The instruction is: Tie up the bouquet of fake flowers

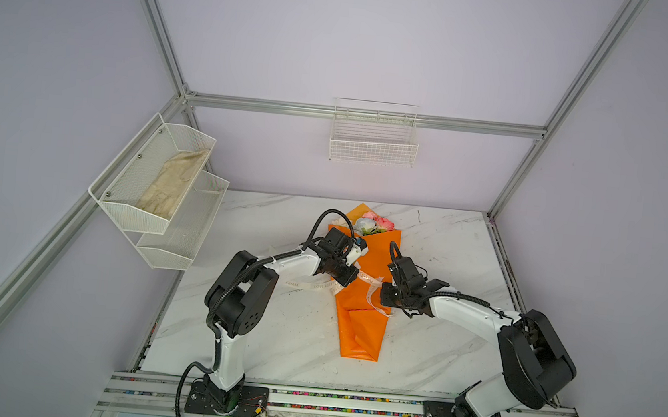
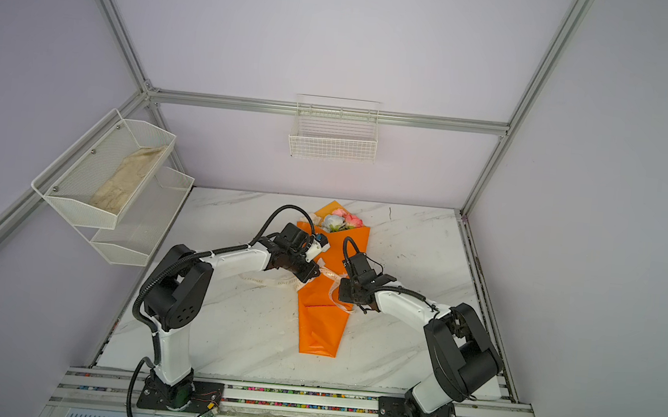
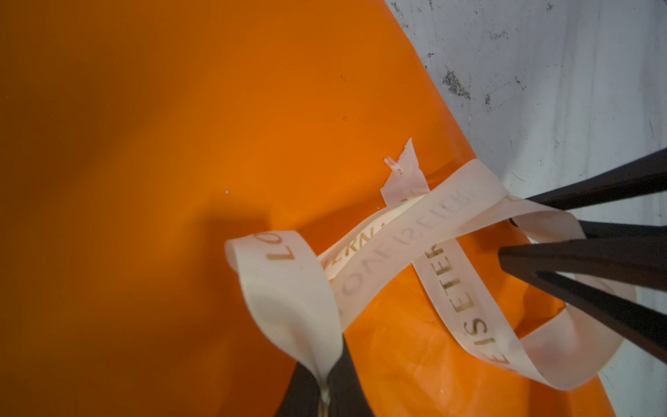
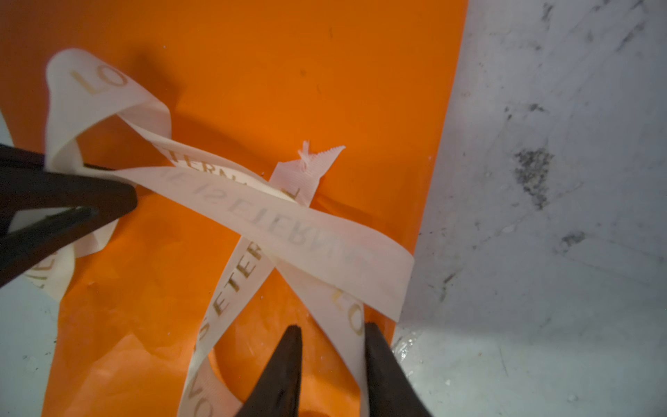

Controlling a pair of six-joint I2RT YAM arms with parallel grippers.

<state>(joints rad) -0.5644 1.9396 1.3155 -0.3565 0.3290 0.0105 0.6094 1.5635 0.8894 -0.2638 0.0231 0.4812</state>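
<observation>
Two strands of the cream ribbon (image 4: 299, 231) cross loosely over the orange paper of the bouquet of fake flowers (image 1: 364, 312), which lies in the middle of the table (image 1: 435, 353) with its blooms toward the far wall. The left gripper (image 3: 325, 379) is closed and pinches a ribbon loop. The right gripper (image 4: 332, 328) stands partly apart around another strand, not clamping it. I judge the crossing is made, but the tightening and the knot are not yet done.
</observation>
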